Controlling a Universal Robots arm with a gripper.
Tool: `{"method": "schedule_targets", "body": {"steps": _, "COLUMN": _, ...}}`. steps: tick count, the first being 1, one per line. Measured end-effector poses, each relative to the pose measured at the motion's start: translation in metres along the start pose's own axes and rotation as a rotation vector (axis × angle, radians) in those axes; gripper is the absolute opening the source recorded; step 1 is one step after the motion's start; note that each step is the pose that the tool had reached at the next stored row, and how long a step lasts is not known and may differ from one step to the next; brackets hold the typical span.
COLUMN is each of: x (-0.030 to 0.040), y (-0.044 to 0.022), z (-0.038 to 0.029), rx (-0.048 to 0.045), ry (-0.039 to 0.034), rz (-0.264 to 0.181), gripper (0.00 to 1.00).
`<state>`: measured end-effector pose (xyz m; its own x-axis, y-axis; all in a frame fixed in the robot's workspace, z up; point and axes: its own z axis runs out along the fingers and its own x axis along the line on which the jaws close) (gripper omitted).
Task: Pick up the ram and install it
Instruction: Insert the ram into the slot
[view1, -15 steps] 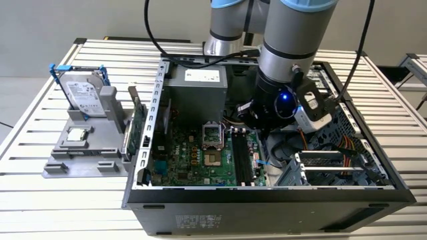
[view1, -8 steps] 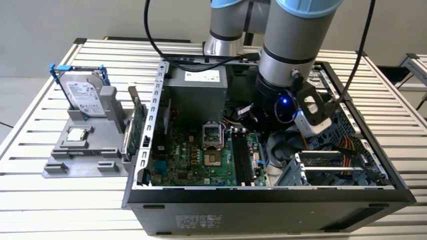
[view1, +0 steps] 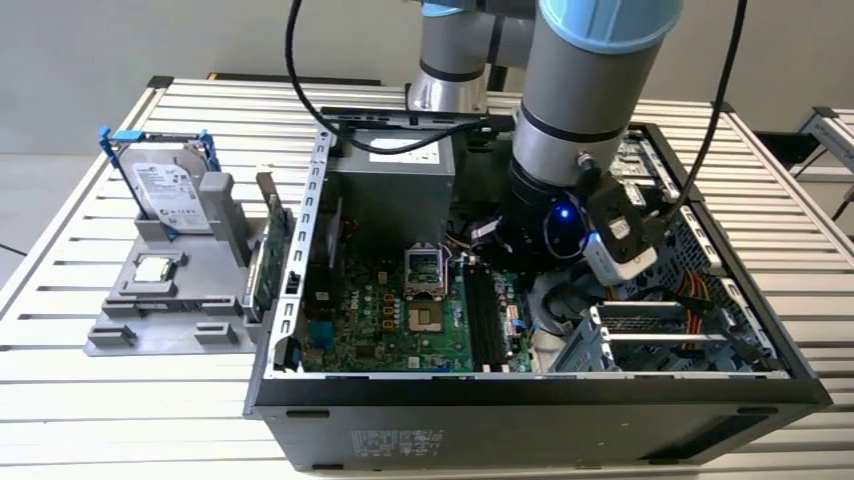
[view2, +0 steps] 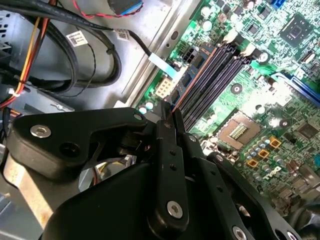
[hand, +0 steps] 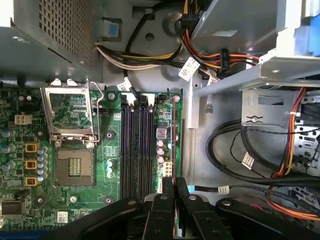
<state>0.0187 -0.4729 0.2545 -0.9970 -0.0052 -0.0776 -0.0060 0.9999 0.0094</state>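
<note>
The ram (hand: 172, 131) is a thin bluish-green stick seen edge-on, and my gripper (hand: 170, 184) is shut on its near end. In both wrist views it hangs low over the green motherboard (hand: 75, 125), parallel to the dark memory slots (hand: 137, 145) and along their outer side, toward the case wall. The second wrist view shows the ram (view2: 196, 64) running from my gripper (view2: 168, 114) out beside the memory slots (view2: 220, 70). In the exterior view my wrist (view1: 561, 225) reaches down into the open computer case (view1: 534, 385), above the memory slots (view1: 483, 315).
The processor socket (hand: 70, 117) lies beside the slots. Cable bundles (hand: 240, 155) and a metal drive cage (view1: 667, 330) crowd the case wall side. The power supply (view1: 394, 170) stands at the back. Outside, a grey fixture (view1: 167, 310) holds a hard drive (view1: 174, 190), a processor chip (view1: 156, 268) and an expansion card (view1: 274, 250).
</note>
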Motion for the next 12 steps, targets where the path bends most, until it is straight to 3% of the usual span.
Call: {"method": "schedule_targets", "body": {"steps": 12, "x": 0.0061, "y": -0.0049, "z": 0.0094, "rx": 0.0011, "ry": 0.0013, "rz": 0.0, "gripper": 0.0}}
